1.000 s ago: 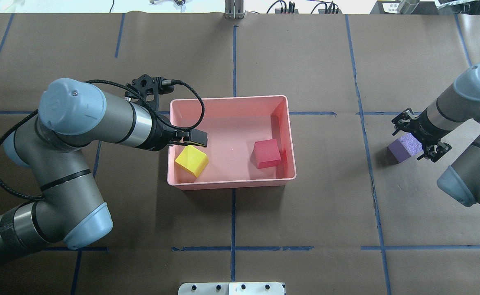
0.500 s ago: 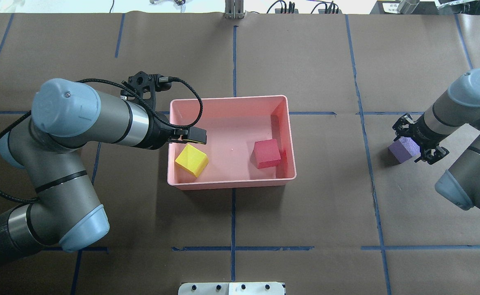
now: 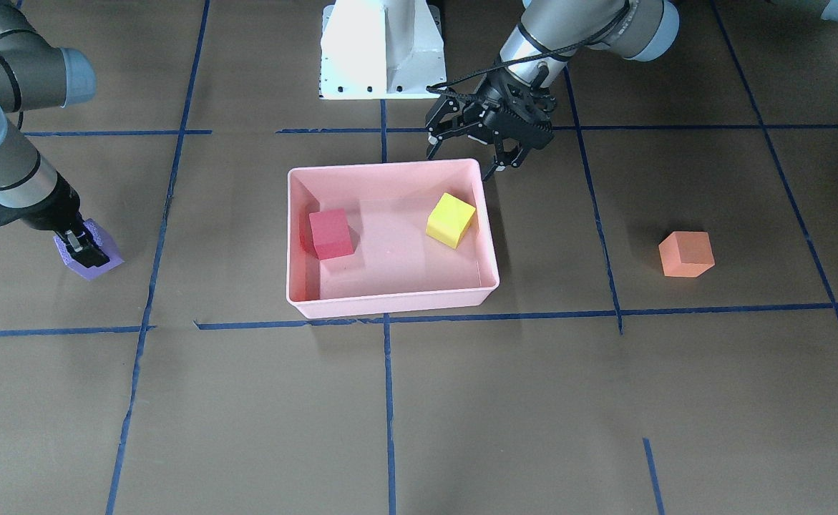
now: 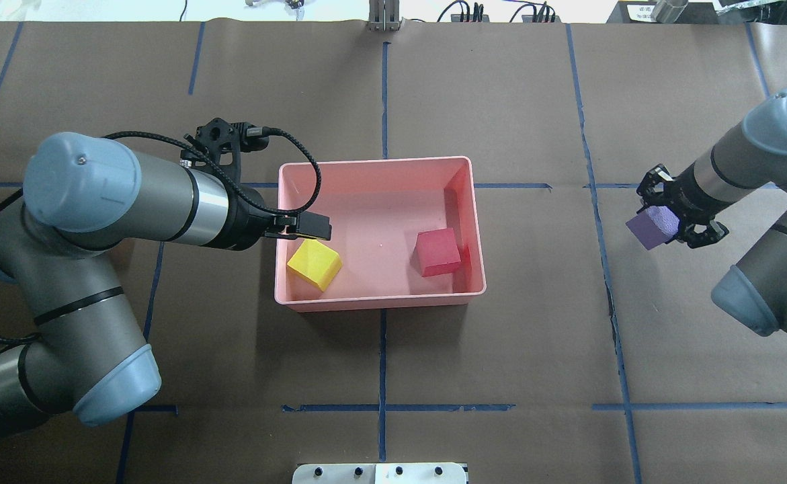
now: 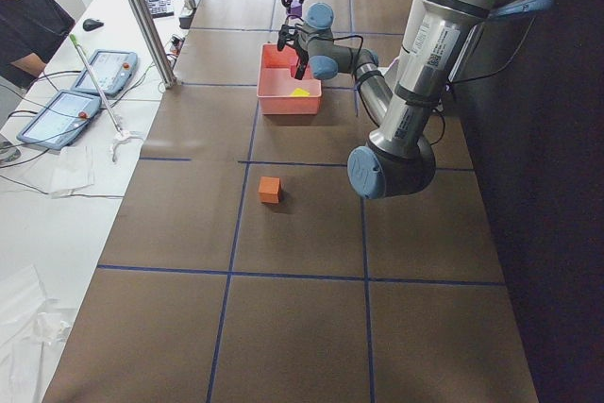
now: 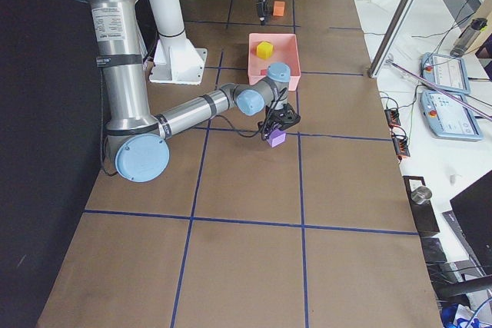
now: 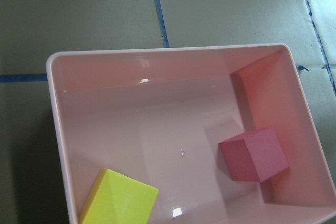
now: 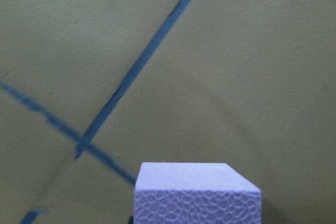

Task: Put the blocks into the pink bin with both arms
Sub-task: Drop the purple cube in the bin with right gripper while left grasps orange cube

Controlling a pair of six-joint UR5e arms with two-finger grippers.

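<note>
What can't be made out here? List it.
The orange block: overhead view, hidden under the left arm.
Fingertips of the right gripper: right wrist view, cut off at the bottom edge.
Whether the purple block clears the table: too small in both side views.

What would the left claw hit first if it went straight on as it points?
Probably the floor of the pink bin, beside the yellow-green block: the open left claw angles down over its rim. Depth is unclear.
</note>
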